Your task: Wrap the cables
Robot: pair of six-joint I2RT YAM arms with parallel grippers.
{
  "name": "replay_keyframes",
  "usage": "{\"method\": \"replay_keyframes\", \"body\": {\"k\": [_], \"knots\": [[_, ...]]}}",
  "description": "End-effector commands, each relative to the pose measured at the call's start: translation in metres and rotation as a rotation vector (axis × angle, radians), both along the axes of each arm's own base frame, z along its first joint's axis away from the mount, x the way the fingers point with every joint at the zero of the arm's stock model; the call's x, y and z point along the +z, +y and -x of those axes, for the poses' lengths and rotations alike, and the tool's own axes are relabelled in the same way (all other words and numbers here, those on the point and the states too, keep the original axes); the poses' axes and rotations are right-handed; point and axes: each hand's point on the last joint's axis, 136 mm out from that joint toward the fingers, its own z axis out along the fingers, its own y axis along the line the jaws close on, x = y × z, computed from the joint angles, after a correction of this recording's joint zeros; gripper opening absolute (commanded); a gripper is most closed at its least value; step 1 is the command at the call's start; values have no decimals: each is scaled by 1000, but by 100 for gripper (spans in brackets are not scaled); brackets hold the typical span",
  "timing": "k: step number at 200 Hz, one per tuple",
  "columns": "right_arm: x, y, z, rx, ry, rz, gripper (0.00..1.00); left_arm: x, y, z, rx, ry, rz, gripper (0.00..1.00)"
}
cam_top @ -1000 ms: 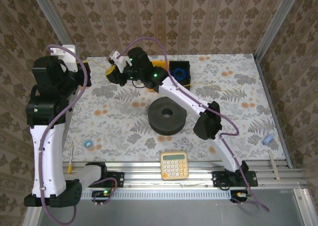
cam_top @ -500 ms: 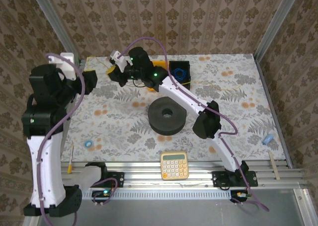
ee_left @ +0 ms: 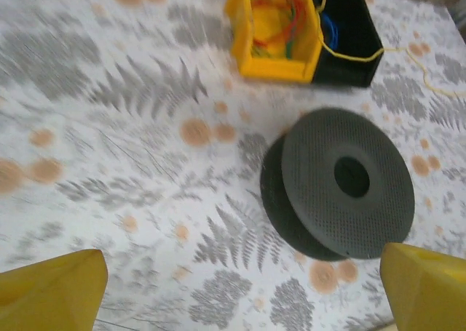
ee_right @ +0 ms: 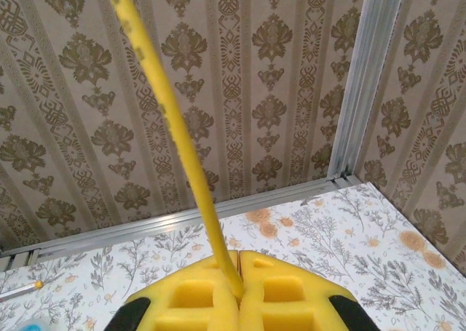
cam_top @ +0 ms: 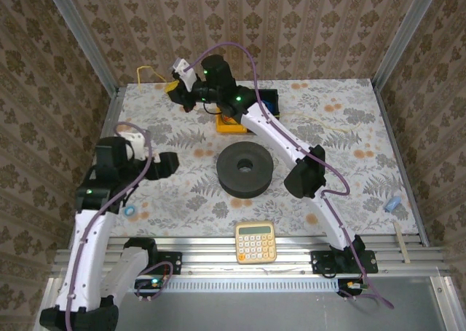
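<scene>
The thin yellow cable [ee_right: 182, 149] is rising straight from the right gripper [ee_right: 239, 291], which is pinching it. The left gripper [ee_left: 239, 286] is hanging wide open near the black spool [ee_left: 342, 182].

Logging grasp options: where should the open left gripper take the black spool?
The upper disc's left rim on the black spool, left gripper coming low from that side: it lies flat, and the gap between discs likely admits a finger.
</scene>
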Motion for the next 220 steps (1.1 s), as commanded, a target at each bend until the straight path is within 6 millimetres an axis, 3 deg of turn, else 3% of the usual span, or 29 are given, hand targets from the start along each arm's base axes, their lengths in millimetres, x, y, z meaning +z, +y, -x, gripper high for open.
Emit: {"method": "replay_keyframes", "body": {"k": [1,74,115,159,197,220], "knots": [[9,3,3,23,-36,-12,0,6,-29,-7,-76,-45,144,96],[5,4,-2,10,-26,-18,0,-53,-88,-16,-275,86,342,100],[6,1,-4,-1,-24,-15,0,-87,-110,-26,-318,145,345,100],[4,-3,-5,-7,-18,-1,0,-138,-124,-37,-321,235,337,100],[2,-6,-8,-15,-11,10,0,-148,-142,-48,-353,240,356,97],[-2,-7,-11,-20,-4,14,0,-146,-152,-55,-384,237,361,89]]}}
